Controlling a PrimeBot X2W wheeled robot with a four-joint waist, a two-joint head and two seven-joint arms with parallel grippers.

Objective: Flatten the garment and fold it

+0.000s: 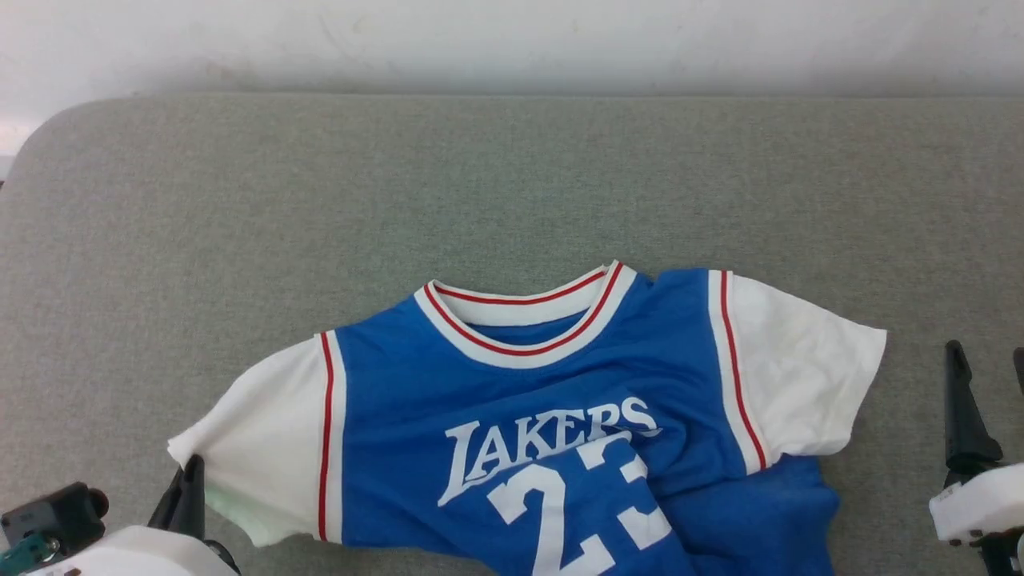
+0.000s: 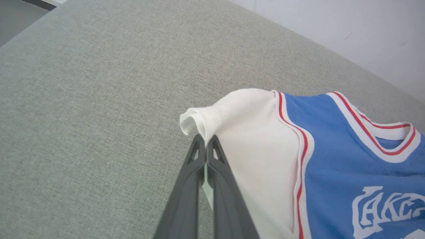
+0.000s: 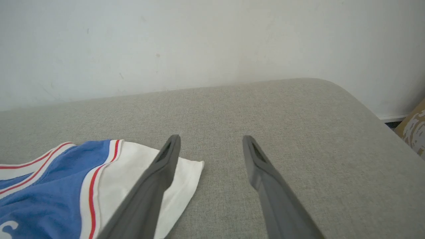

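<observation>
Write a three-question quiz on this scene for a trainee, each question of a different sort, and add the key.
1. True or false: the right gripper is clamped on the garment.
2. Which part of the garment is the left gripper shut on? A, the collar; B, the edge of a white sleeve; C, the blue hem.
3. Fill in: the white word on the chest reads ____.

Key: 1 false, its jaws stand open and hold nothing. 2 B. 3 LAKERS.
</observation>
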